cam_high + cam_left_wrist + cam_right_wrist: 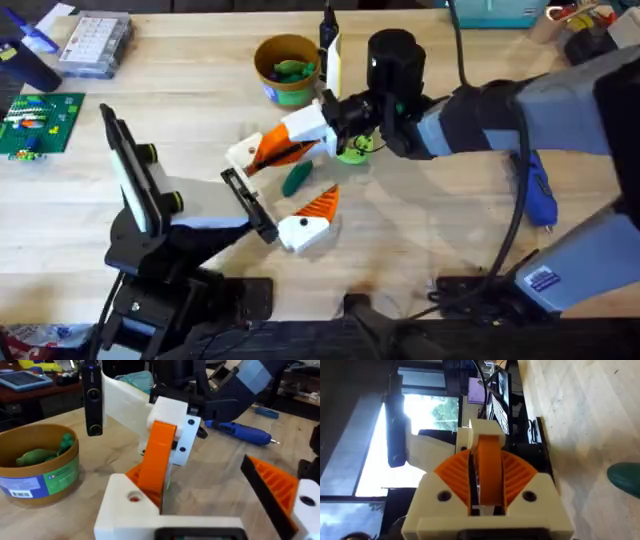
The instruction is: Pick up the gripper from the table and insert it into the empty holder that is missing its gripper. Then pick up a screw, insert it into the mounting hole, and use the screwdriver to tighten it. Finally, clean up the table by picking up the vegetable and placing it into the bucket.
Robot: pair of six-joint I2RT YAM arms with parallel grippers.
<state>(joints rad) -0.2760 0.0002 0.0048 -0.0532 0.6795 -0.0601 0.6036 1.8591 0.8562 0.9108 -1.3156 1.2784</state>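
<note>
Right hand (262,150) above wooden table (450,210).

- My right arm (500,115) reaches across the middle, passing just on the near side of the bucket (285,92), with its forearm low and nearly level.
- I see the right gripper (285,140) just near of the bucket, its orange pads (515,477) clamped on the loose gripper (245,155).
- My left arm (195,215) lies low, pointing toward the bucket from farther on the near side.
- The left gripper (280,212) sits with its jaws spread wide and nothing held between them.
</note>
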